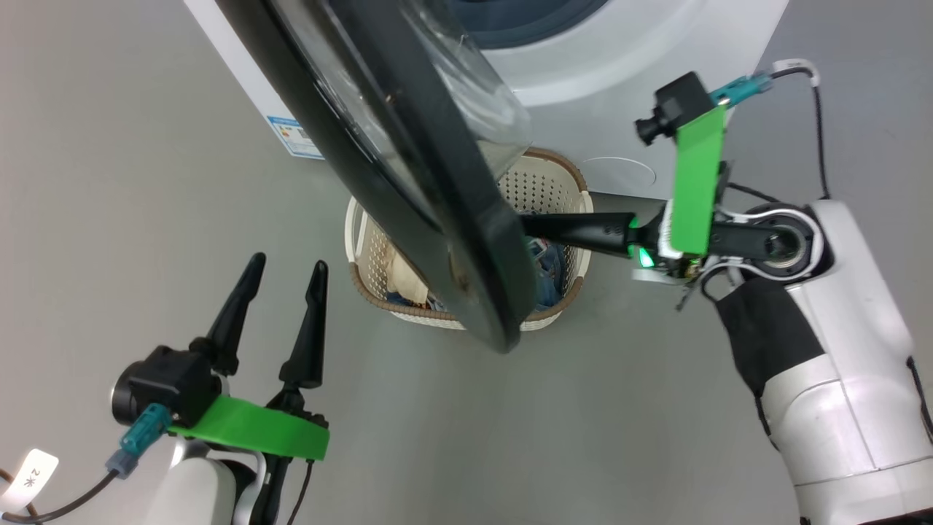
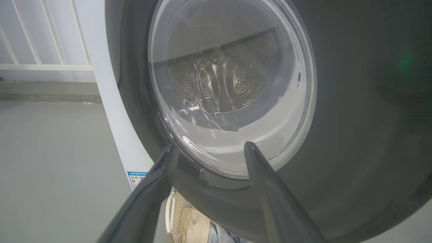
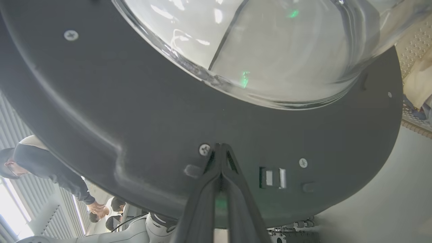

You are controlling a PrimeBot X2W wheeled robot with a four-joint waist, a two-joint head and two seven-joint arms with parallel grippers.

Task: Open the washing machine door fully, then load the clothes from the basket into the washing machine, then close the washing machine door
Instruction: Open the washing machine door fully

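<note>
The washing machine door [image 1: 408, 168], black-rimmed with a clear glass bowl, stands part-way open from the white washing machine [image 1: 605, 65] and hangs over the basket [image 1: 547, 189]. The clothes lie in the basket, one cream [image 1: 408, 281] and one blue [image 1: 550, 281]. My right gripper [image 1: 528, 226] is shut with nothing in it. Its tip [image 3: 221, 145] presses on the door's inner rim [image 3: 135, 101], beside a screw and the latch slot [image 3: 271, 178]. Left of the door, my left gripper [image 1: 288, 261] is open and apart from it. It faces the outer window [image 2: 233, 94], its fingers spread wide [image 2: 211, 146].
Grey floor lies all around. The blue label sticker [image 1: 295, 138] and the round service flap [image 1: 619, 171] mark the machine's front. My pale right forearm [image 1: 838, 364] fills the lower right. A white railing [image 2: 44, 64] stands behind the machine. A person [image 3: 40, 165] shows beyond the door's edge.
</note>
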